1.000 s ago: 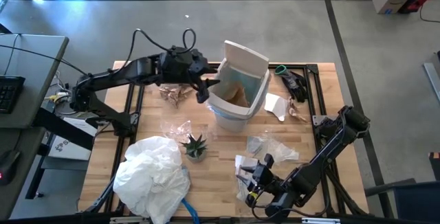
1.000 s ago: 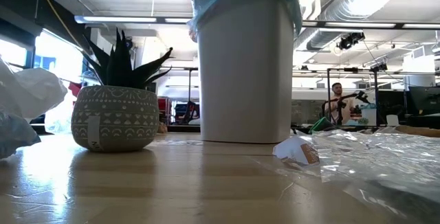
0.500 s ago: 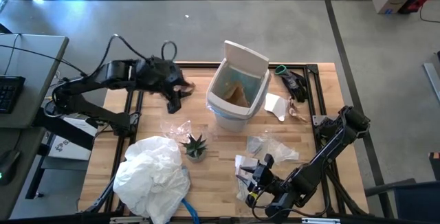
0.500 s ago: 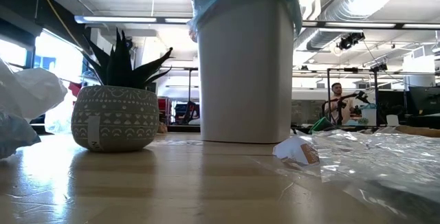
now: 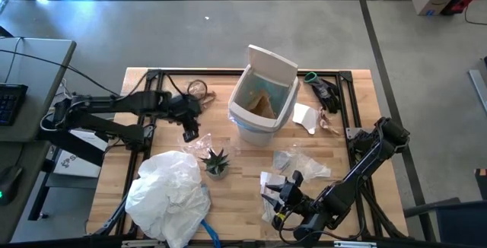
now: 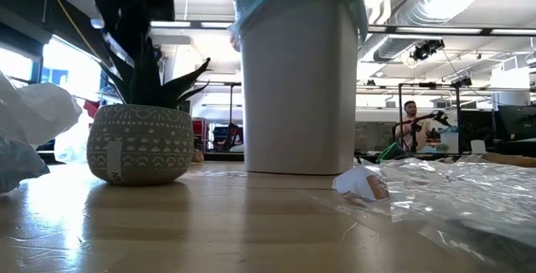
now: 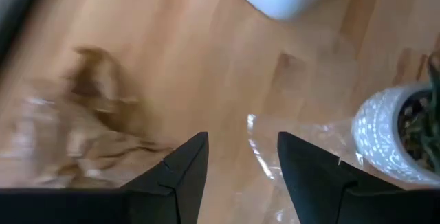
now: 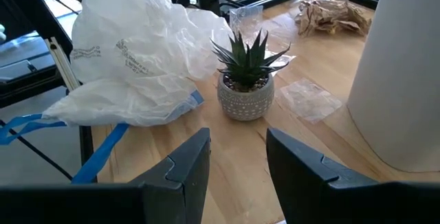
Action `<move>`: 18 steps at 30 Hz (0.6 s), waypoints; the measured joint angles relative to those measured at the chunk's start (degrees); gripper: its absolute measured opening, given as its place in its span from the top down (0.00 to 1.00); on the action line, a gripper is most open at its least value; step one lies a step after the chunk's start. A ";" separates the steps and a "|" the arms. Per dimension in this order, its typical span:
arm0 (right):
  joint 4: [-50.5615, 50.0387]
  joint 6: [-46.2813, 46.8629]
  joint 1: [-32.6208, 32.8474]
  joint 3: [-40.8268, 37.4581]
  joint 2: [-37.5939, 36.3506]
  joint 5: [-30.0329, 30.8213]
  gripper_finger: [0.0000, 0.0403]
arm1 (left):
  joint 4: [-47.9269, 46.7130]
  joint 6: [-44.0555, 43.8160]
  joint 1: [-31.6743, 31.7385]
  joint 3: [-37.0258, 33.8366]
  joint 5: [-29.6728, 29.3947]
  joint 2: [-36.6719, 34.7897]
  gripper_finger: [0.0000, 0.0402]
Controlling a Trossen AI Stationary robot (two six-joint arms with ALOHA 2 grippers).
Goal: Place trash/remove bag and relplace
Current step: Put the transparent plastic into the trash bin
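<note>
- The trash lies scattered on the wooden table [image 5: 251, 168]: a crumpled brown paper piece [image 5: 199, 92] near the far left edge, a clear plastic wrapper [image 5: 194, 143] just beside the potted plant [image 5: 215, 161], white scraps [image 5: 304, 117] to the right of the white bin [image 5: 262, 100], and more clear wrappers [image 5: 300, 163] nearer the right arm.
- The left gripper [image 5: 189, 126] hangs over the table between the brown paper and the clear wrapper, fingers spread with nothing between them; its wrist view shows the brown paper [image 7: 82, 128] on one side and the wrapper [image 7: 275, 148] ahead.
- Risk: the wrapper sits so close to the plant pot [image 7: 388, 141] that a reach for it may nudge or tip the pot.
- Risk: thin clear film may slip from the fingers or stay flat on the wood if they close too high.
- The white bin stands upright, lid raised, lined with the light-blue bag [image 6: 251, 9], whose edge folds over the rim; brown paper already lies inside [image 5: 262, 103].
- Risk: brushing the bin rim on a drop may pull the liner loose.
- A bulky white plastic bag [image 5: 169, 191] lies at the near left corner.
- The right gripper [image 5: 278, 195] holds still well above the near edge, fingers apart and empty.
</note>
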 joint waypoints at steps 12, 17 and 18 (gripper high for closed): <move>0.13 0.02 -0.25 0.00 0.00 0.00 0.68 | 9.85 3.25 -1.12 -12.38 4.41 3.56 0.60; 0.11 0.04 -0.25 0.00 0.00 0.00 0.68 | 16.23 4.33 -4.33 -15.09 7.17 5.89 0.60; 0.11 0.04 -0.25 0.00 0.00 0.00 0.68 | 17.34 4.42 -4.94 -15.42 7.18 6.53 0.60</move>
